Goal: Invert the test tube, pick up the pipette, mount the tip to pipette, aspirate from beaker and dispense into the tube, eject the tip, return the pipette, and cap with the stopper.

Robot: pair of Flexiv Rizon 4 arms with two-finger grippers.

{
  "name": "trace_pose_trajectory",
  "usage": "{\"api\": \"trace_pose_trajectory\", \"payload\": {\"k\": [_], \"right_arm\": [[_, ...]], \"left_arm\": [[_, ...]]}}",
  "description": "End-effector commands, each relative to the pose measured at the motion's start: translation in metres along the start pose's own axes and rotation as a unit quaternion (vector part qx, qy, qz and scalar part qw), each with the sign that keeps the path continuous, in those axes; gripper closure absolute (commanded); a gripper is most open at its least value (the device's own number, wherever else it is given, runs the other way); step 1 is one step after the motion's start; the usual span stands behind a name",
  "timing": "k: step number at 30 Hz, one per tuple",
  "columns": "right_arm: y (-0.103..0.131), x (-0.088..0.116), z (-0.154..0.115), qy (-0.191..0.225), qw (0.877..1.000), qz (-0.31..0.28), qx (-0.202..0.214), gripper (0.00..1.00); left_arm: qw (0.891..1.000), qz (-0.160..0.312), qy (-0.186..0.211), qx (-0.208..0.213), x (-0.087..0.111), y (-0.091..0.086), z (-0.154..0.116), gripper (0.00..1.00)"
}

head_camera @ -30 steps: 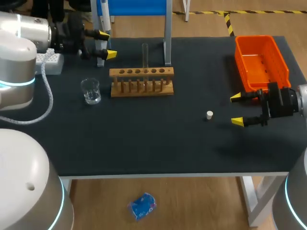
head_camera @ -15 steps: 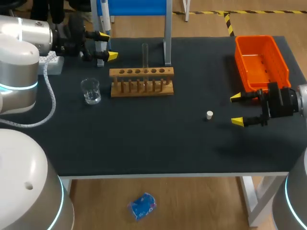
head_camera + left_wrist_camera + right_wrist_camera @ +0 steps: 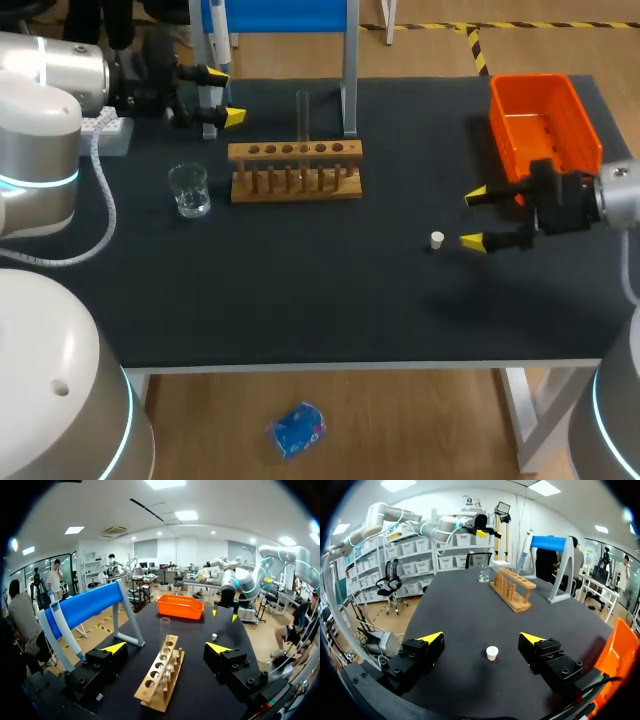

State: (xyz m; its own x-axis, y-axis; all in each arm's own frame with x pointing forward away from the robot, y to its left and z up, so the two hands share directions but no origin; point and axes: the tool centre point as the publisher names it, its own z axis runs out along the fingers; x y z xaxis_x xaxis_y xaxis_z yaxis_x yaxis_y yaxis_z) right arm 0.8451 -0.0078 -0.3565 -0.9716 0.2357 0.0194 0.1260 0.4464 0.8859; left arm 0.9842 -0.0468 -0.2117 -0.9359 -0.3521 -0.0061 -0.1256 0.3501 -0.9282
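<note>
Open table (image 3: 330,280) around stopper (image 3: 437,239); orange bin (image 3: 545,125) and rack (image 3: 296,172) well apart.

Your left arm (image 3: 55,75) reaches in from the far left with your left gripper (image 3: 224,94) pointing right, fingers spread wide, while your right arm (image 3: 618,195) enters at mid-right, your right gripper (image 3: 473,218) pointing left, fingers equally wide apart.

You see a rack (image 3: 295,172) of bare matt wood, test tube (image 3: 302,115) and beaker (image 3: 189,190) of clear glass, a bin (image 3: 545,135) of smooth orange plastic, and a matt black tabletop (image 3: 320,290).
</note>
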Motion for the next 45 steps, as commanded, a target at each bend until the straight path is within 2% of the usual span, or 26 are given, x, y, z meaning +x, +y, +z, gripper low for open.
{"api": "trace_pose_trajectory", "payload": {"k": [1, 10, 11, 12, 13, 14, 15, 17, 22, 25, 26, 28, 35, 40, 42, 45], "right_arm": [[0.000, 0.001, 0.010, -0.003, 1.000, 0.002, 0.010, 0.00], [-0.017, -0.004, 0.025, -0.005, 1.000, 0.019, 0.014, 0.00], [-0.020, -0.004, 0.027, -0.004, 1.000, 0.021, 0.016, 0.14], [-0.021, -0.004, 0.028, -0.004, 1.000, 0.022, 0.017, 0.19], [-0.024, -0.004, 0.031, -0.004, 1.000, 0.022, 0.019, 0.14], [-0.025, -0.005, 0.032, -0.004, 1.000, 0.023, 0.020, 0.02], [-0.027, -0.005, 0.033, -0.004, 1.000, 0.023, 0.020, 0.00], [-0.029, -0.005, 0.036, -0.005, 0.999, 0.023, 0.023, 0.04], [-0.032, -0.005, 0.045, -0.004, 0.999, 0.020, 0.029, 0.02], [-0.033, -0.007, 0.051, -0.003, 0.999, 0.018, 0.032, 0.06], [-0.034, -0.008, 0.053, -0.003, 0.999, 0.017, 0.033, 0.12], [-0.033, -0.009, 0.056, -0.002, 0.999, 0.014, 0.035, 0.17], [-0.036, -0.013, 0.065, -0.003, 0.999, 0.013, 0.038, 0.22], [-0.038, -0.017, 0.067, -0.005, 0.999, 0.014, 0.038, 0.29], [-0.038, -0.019, 0.068, -0.005, 0.999, 0.015, 0.038, 0.27], [-0.039, -0.020, 0.068, -0.005, 0.999, 0.016, 0.038, 0.33]], "left_arm": [[1.000, 0.000, 0.000, 0.000, 0.001, 0.000, -0.001, 0.00], [1.000, 0.000, 0.000, 0.000, 0.001, 0.000, -0.001, 0.00], [1.000, 0.000, 0.000, 0.000, 0.001, 0.000, -0.001, 0.00], [1.000, 0.000, 0.000, 0.000, 0.001, 0.000, -0.001, 0.00], [1.000, 0.000, 0.000, 0.000, 0.001, 0.000, -0.001, 0.00], [1.000, 0.000, 0.000, 0.000, 0.001, 0.000, -0.001, 0.00], [1.000, 0.000, 0.000, 0.000, 0.001, 0.000, -0.001, 0.00], [1.000, 0.000, 0.000, 0.000, 0.001, 0.000, -0.001, 0.00], [1.000, 0.000, 0.000, 0.000, 0.001, 0.000, -0.001, 0.00], [1.000, 0.000, 0.000, 0.000, 0.001, 0.000, -0.001, 0.00], [1.000, 0.000, 0.000, 0.000, 0.001, 0.000, -0.001, 0.00], [1.000, 0.000, 0.000, 0.000, 0.001, 0.000, -0.001, 0.00], [1.000, 0.000, 0.000, 0.000, 0.001, 0.000, -0.001, 0.00], [1.000, 0.000, 0.000, 0.000, 0.001, 0.000, -0.001, 0.00], [1.000, 0.000, 0.000, 0.000, 0.001, 0.000, -0.001, 0.00], [1.000, 0.000, 0.000, 0.000, 0.001, 0.000, -0.001, 0.00]]}}
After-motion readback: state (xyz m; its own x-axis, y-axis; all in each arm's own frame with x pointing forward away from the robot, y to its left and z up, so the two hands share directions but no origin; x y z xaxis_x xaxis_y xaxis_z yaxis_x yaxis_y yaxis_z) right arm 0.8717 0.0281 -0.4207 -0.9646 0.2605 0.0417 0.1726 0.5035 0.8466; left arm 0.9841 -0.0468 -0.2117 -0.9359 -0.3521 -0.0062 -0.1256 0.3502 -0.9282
